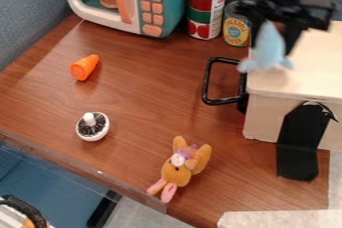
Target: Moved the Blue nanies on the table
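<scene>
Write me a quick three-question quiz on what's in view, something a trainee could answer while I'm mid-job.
1. Multiple choice: what is the hand holding?
a) an orange toy carrot
b) a light-blue plush toy
c) a white toy mushroom

2. True or false: the brown plush rabbit and the white toy mushroom lie apart from each other on the wooden tabletop.

3. Fill in the blank: beside the teal toy microwave, on the side toward the hand, stand two ____.

Key: 1. b; 2. true; 3. cans
</scene>
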You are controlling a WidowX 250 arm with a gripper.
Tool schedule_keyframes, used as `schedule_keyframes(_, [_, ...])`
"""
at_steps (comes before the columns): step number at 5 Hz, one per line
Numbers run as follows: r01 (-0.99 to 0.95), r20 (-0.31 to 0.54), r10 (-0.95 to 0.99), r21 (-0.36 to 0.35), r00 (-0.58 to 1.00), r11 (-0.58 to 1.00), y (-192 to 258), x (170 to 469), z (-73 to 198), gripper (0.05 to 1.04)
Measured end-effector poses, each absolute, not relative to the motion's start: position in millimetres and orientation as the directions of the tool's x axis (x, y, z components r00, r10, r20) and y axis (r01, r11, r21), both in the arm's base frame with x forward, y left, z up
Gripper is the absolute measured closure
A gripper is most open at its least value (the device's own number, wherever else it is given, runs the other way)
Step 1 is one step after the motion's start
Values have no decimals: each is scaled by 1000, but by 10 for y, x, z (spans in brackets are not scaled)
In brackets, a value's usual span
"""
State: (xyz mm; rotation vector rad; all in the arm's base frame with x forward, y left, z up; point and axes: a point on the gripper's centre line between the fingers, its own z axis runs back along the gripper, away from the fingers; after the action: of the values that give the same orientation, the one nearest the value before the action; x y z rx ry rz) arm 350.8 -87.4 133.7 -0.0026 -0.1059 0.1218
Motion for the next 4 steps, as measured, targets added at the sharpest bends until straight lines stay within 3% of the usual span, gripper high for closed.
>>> schedule_keyframes(1, [-236,122,238,-35,963,971,-396,3426,1278,589])
schedule_keyframes(3, [-376,150,369,24,917,926,388,3441,965,591])
schedule_keyframes(4, [-345,126,336,56,933,937,626,3496,632,591])
